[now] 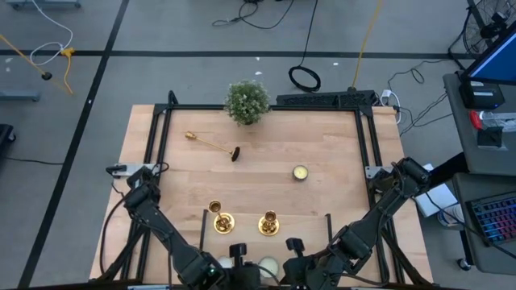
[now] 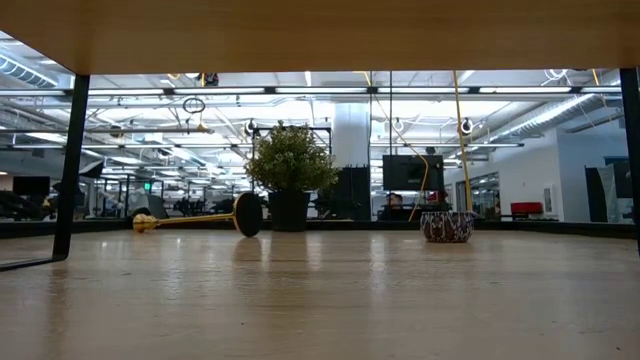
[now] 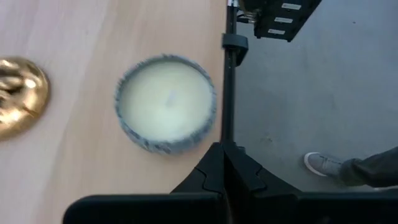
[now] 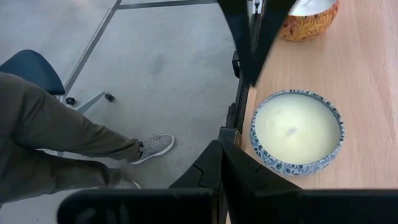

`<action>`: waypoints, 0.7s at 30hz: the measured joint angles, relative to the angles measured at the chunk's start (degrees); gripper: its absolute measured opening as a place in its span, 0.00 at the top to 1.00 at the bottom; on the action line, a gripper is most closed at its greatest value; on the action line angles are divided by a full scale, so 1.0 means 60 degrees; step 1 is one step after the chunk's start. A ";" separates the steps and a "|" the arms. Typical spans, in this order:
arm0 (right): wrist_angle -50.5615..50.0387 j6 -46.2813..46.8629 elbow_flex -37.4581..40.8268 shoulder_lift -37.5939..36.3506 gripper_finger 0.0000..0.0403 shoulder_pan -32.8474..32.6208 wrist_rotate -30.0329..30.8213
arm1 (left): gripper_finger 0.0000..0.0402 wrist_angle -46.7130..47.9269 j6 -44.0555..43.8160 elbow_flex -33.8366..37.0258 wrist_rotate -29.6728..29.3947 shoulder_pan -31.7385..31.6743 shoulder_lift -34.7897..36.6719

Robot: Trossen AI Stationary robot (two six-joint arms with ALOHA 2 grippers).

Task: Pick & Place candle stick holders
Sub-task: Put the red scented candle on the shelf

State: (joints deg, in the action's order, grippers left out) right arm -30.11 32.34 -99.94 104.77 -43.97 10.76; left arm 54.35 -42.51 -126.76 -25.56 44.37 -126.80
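Two shiny gold candle stick holders stand upright on their round bases near the table's near edge, one left of middle (image 1: 223, 222) and one at the middle (image 1: 268, 224). The smaller gold piece (image 1: 215, 208) right by the left one's base is the top of that same holder. A gold base edge also shows in the left wrist view (image 3: 18, 93). My left gripper (image 1: 238, 253) (image 3: 224, 155) and right gripper (image 1: 294, 245) (image 4: 221, 155) are both shut and empty, side by side over the near edge, short of the holders.
A pale candle in a blue-speckled bowl (image 3: 166, 102) (image 4: 297, 130) sits at the near edge between the grippers. An orange patterned bowl (image 4: 308, 18) is nearby. A tealight (image 1: 300, 172), a long gold snuffer (image 1: 211, 145) and a potted plant (image 1: 247, 101) lie farther back. A person's leg (image 4: 56, 143) is beside the table.
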 joint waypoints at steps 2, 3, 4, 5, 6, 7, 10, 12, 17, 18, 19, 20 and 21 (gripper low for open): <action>-0.0024 -0.0004 0.0000 -0.0006 1.00 -0.0001 -0.0011 | 1.00 -0.0004 -0.0282 0.0000 -0.0021 0.0135 0.0000; -0.0053 -0.0004 0.0000 -0.0027 1.00 -0.0004 -0.0011 | 1.00 -0.0007 -0.0409 0.0000 -0.0080 0.0217 0.0000; -0.0098 -0.0001 0.0000 -0.0042 1.00 -0.0004 -0.0012 | 1.00 -0.0007 -0.0537 0.0000 -0.0200 0.0286 0.0007; -0.0140 0.0000 -0.0002 -0.0057 1.00 -0.0002 -0.0010 | 1.00 0.0000 -0.0654 0.0000 -0.0342 0.0359 0.0022; -0.0193 0.0002 -0.0011 -0.0076 1.00 0.0000 -0.0011 | 1.00 -0.0002 -0.0781 0.0000 -0.0518 0.0420 0.0036; -0.0286 0.0016 -0.0011 -0.0112 1.00 0.0000 -0.0011 | 1.00 -0.0009 -0.0879 0.0000 -0.0651 0.0464 0.0053; -0.0516 0.0156 -0.0011 -0.0186 1.00 0.0000 0.0006 | 1.00 0.0000 -0.1020 0.0000 -0.1169 0.0573 0.0169; -0.0595 0.0171 -0.0011 -0.0217 1.00 0.0004 0.0028 | 1.00 -0.0063 -0.0984 0.0000 -0.1543 0.0574 0.0319; -0.0607 0.0174 -0.0010 -0.0239 1.00 0.0018 0.0213 | 1.00 -0.0098 -0.0865 0.0000 -0.2313 0.0530 0.0765; -0.0622 0.0166 -0.0010 -0.0277 1.00 0.0018 0.0280 | 1.00 -0.0098 -0.0842 0.0000 -0.2484 0.0530 0.0855; -0.0657 0.0154 -0.0011 -0.0325 1.00 0.0018 0.0451 | 1.00 -0.0115 -0.0763 0.0000 -0.2660 0.0530 0.0963; -0.0728 0.0130 -0.0009 -0.0388 1.00 0.0018 0.0581 | 1.00 -0.0127 -0.0679 0.0000 -0.2834 0.0530 0.1086; -0.0794 0.0097 -0.0010 -0.0461 1.00 0.0018 0.0772 | 1.00 -0.0151 -0.0624 0.0000 -0.3011 0.0536 0.1205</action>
State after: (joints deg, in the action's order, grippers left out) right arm -34.87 32.92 -100.00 102.00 -43.86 15.39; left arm 53.44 -46.25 -126.76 -43.63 47.59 -119.57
